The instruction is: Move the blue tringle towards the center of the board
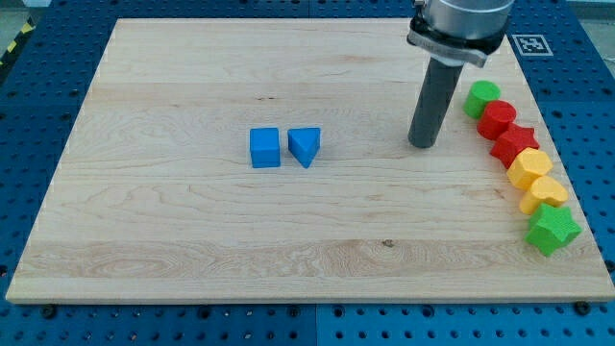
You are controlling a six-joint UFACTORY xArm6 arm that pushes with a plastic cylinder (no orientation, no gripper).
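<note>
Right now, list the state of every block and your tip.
My tip: on the board, touching no block.
Blue triangle: flat, beside blue cube.
Blue cube: flat.
Green cylinder, red cylinder, red star, two yellow blocks, green star: one row.

Eight small coloured blocks on one pale wooden board.
Two blue: cube, triangle. Two red: cylinder, star. Two yellow. Two green: cylinder, star.
</note>
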